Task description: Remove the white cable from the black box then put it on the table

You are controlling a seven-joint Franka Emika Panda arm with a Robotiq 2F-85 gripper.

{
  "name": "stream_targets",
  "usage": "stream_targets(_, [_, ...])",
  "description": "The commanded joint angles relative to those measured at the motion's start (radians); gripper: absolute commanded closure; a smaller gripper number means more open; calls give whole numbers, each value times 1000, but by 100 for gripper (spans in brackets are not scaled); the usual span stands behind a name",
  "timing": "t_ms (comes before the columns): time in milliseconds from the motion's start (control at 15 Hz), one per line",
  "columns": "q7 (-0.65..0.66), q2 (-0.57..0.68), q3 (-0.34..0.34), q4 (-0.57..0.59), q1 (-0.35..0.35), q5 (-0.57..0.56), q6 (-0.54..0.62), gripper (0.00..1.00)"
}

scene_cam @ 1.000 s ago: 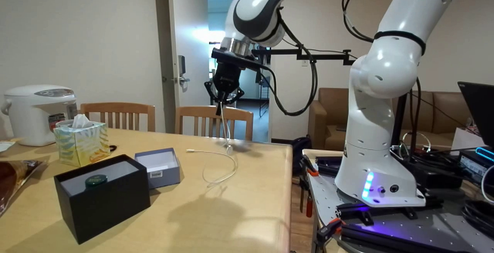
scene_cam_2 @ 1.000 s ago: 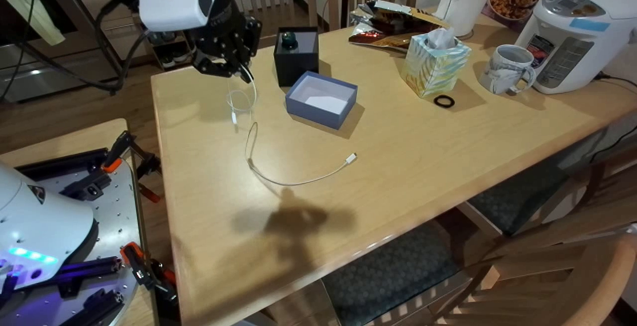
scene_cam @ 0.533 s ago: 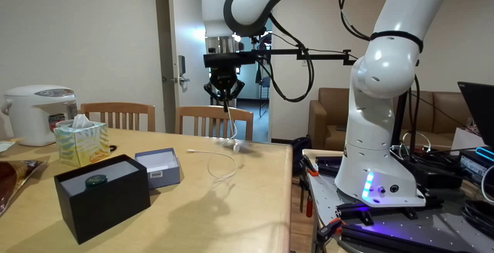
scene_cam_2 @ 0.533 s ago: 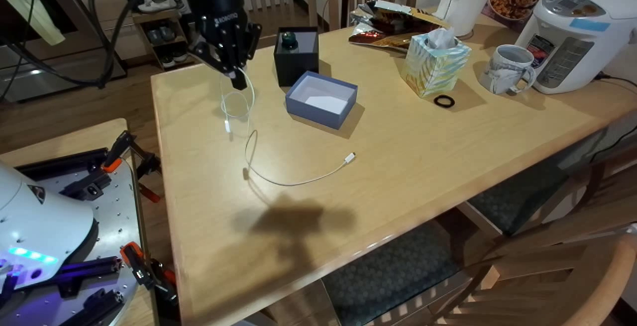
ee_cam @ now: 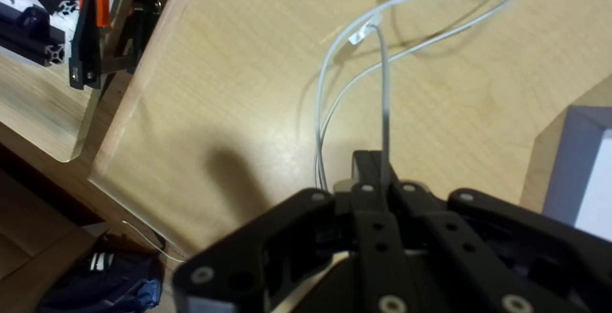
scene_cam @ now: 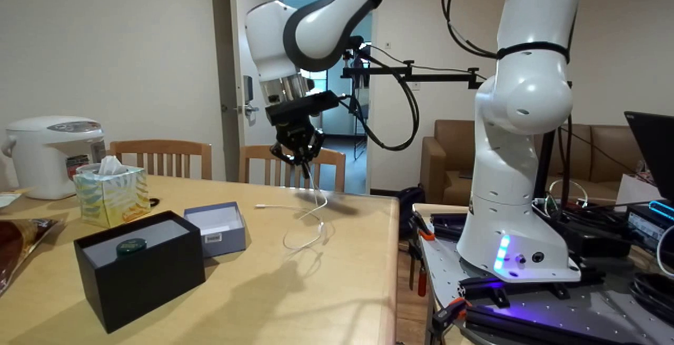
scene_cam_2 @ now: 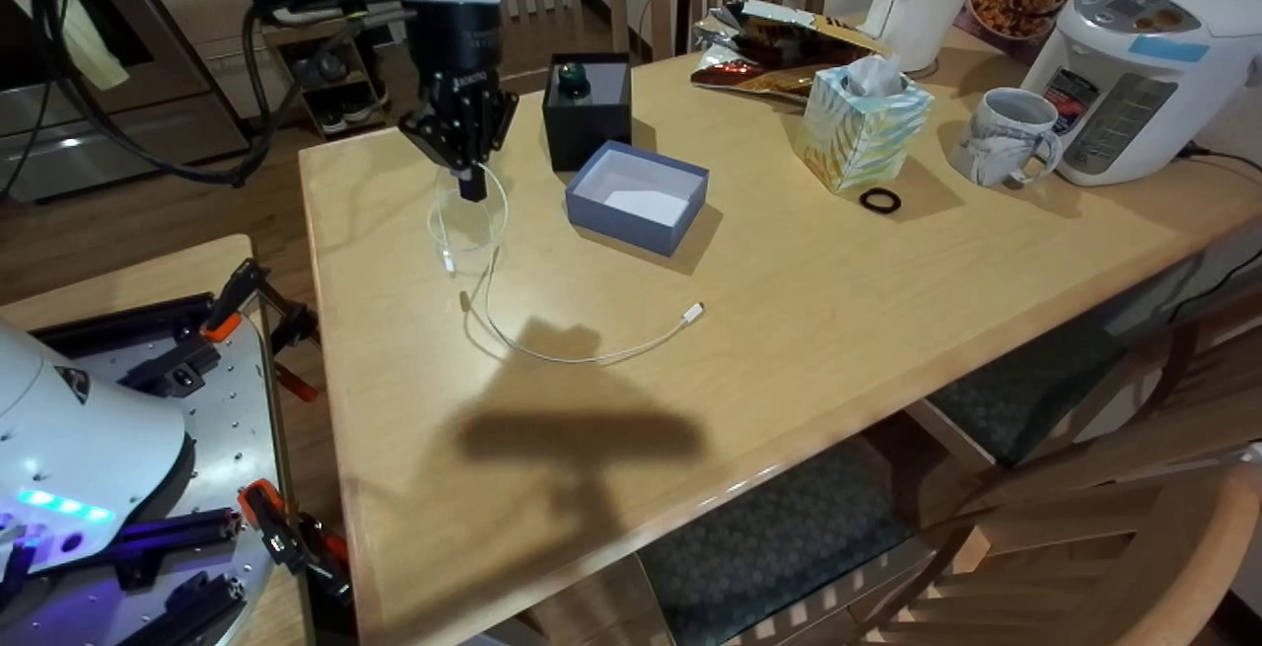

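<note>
You look to be on the setting-down step: the long, thin, flexible white cable (ee_cam: 385, 102) is clear of the matte black rectangular box (scene_cam_2: 584, 128), which stands open-topped toward two o'clock from your black two-fingered end effector (scene_cam_2: 473, 190) in an exterior view. The end effector pinches the cable above the smooth, light-brown wooden counter (scene_cam_2: 838, 281), with a loop hanging beneath, while the stretch by the small white plug (scene_cam_2: 693, 313) toward four o'clock appears to rest on the wood. Next you'd want to lower gently until the loop settles, then release and lift straight up
</note>
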Motion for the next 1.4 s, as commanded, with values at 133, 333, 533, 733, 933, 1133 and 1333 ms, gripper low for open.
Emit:
stream_targets(133, [-44,150,-54,47,47,-33,137,99])
stream_targets(333, [-34,205,-89,35,58,-80,325,99])
stream_targets(533, [-29,262,-125,34,74,-109,417,99])
stream_targets(733, [-39,308,-152,25,92,-95,455,99])
stream_targets(933, [-61,337,-160,7,103,-49,483,99])
stream_targets(1133, [-92,345,-153,-16,98,24,526,99])
stream_targets(1333, [-134,332,-149,-31,95,102,568,74])
